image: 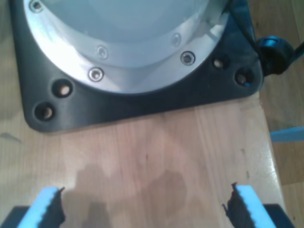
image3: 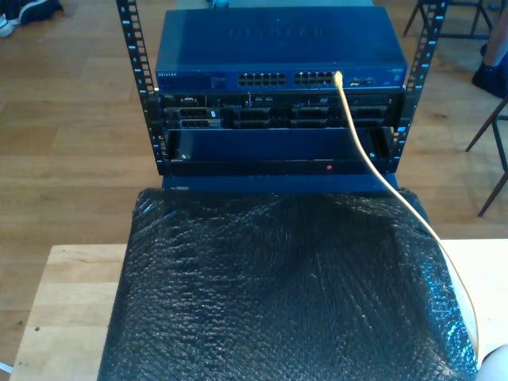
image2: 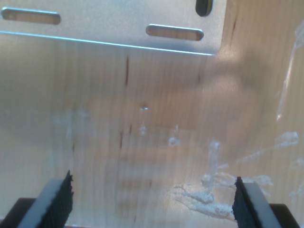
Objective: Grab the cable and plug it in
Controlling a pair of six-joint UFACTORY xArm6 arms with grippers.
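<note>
The yellow cable (image3: 381, 171) is plugged into a port near the right end of the port row on the blue network switch (image3: 278, 48), about one o'clock from the middle of the exterior view; from there it hangs down across the front of the rack, runs over the black bubble-wrap sheet (image3: 278, 294) toward four o'clock, and leaves the picture near the exterior view's lower right corner beside a pale rounded shape too blurred to name. The switch sits on top of a rack (image3: 278, 127) with dark units below it and perforated uprights at each side, one small red light glowing on the lowest panel. The bubble wrap covers most of a light wooden table (image3: 71, 302), whose bare wood shows at eight o'clock and again at four o'clock in the exterior view. Beyond lies a wooden floor (image3: 71, 119), with chair legs (image3: 492, 135) at two o'clock. My first end effector (image: 145, 206) stands wide, its two pale-blue-backed fingers with black serrated pads well apart and holding nothing, above bare wood just in front of a black square base plate (image: 142, 104) carrying a round silver flange (image: 128, 52) with screws. My second end effector (image2: 152, 199) is likewise spread wide and empty, over scuffed wood streaked with whitish residue, near a slotted silver metal plate (image2: 109, 28).
</note>
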